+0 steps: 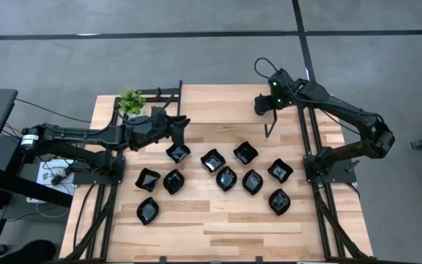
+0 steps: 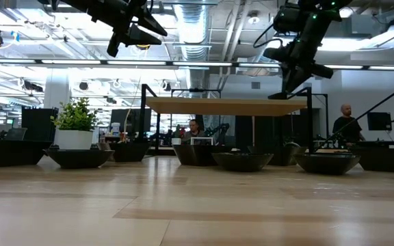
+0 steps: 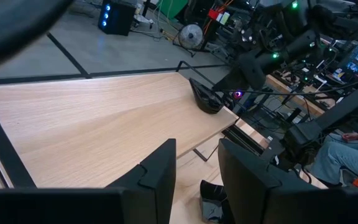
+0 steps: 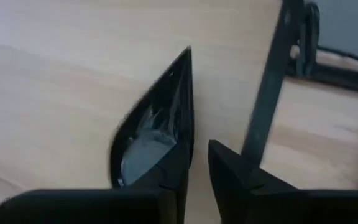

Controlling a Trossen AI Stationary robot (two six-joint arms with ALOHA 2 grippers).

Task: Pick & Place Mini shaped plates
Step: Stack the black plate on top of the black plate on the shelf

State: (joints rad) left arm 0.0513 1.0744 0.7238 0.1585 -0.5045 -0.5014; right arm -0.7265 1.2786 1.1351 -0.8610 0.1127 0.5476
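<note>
Several mini shaped plates, glossy black, lie scattered over the wooden table's middle. One teardrop plate rests on the raised wooden shelf near its right edge. My right gripper hangs over it, pointing steeply down, open by a narrow gap beside the plate's rim. My left gripper stays nearly level above the table's left middle, open and empty. My right gripper comes at the teardrop plate's long straight rim from above, one finger over the plate's hollow and the other outside it. Whether either finger touches the rim cannot be told. The plate lies on the shelf.
A small green potted plant stands at the far left corner. The shelf's black frame posts rise close to my right gripper. People sit and stand in the room behind the table.
</note>
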